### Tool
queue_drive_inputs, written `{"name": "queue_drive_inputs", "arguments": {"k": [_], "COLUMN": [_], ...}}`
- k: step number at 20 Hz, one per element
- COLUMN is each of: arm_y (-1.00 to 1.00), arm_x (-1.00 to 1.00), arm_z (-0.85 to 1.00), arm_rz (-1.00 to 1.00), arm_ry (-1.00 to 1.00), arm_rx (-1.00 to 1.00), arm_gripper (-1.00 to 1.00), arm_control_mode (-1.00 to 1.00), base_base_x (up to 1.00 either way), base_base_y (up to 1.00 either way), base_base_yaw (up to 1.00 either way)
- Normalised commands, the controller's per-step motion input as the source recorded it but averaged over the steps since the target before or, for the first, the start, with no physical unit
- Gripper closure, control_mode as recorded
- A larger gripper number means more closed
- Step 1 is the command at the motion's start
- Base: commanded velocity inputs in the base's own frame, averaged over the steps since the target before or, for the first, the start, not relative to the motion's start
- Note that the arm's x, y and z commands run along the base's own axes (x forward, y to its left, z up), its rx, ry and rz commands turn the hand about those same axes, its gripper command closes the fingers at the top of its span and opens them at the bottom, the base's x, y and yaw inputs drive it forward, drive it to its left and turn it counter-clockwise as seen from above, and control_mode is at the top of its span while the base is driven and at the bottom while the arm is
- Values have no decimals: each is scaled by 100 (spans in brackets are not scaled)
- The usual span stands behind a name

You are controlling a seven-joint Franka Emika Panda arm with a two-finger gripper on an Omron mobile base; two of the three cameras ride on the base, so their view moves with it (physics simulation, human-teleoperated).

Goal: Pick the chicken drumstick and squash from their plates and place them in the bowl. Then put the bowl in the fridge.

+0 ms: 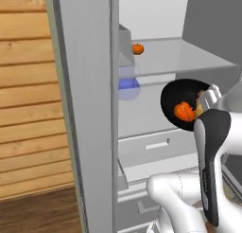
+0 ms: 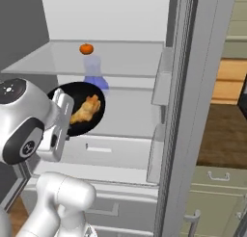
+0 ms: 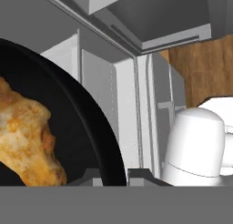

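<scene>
My gripper [image 1: 209, 97] [image 2: 63, 107] [image 3: 116, 176] is shut on the rim of the glossy black bowl [image 1: 172, 95] [image 2: 79, 90] [image 3: 84, 127]. It holds the bowl tilted steeply, in front of the open fridge [image 1: 179, 57] [image 2: 120, 58] at the level of its lower glass shelf. Inside the bowl lie the bright orange squash [image 1: 184, 112] and the golden-tan chicken drumstick [image 1: 201, 107] [image 2: 87, 110] [image 3: 27, 136]. The plates are out of view.
On the upper glass shelf sits an orange fruit [image 1: 137, 49] [image 2: 86, 48], and a translucent blue jug [image 1: 126, 83] [image 2: 94, 72] stands behind the bowl. The open fridge door [image 1: 90, 109] [image 2: 193, 86] flanks the opening. Pale drawers [image 1: 151, 147] [image 2: 111, 151] lie below the bowl.
</scene>
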Motion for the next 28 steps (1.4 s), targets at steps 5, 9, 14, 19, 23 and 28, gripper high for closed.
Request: {"name": "queue_drive_inputs", "arguments": {"k": [5, 9, 14, 19, 23, 28], "arm_y": [0, 0, 0, 1, 0, 0], "arm_x": [0, 21, 95, 70, 66, 70], "arm_z": [0, -6, -29, -36, -58, -38], "arm_rz": [0, 12, 12, 2, 2, 2], "arm_ry": [0, 2, 4, 0, -2, 1], "arm_rx": [0, 0, 0, 0, 0, 0], "arm_gripper": [100, 100, 100, 100, 100, 100], "arm_control_mode": [100, -100, -100, -100, -100, -100], "base_base_x": [30, 2, 0, 0, 0, 0], "base_base_y": [0, 0, 0, 0, 0, 0], "base_base_yaw": [25, 4, 0, 0, 0, 0]}}
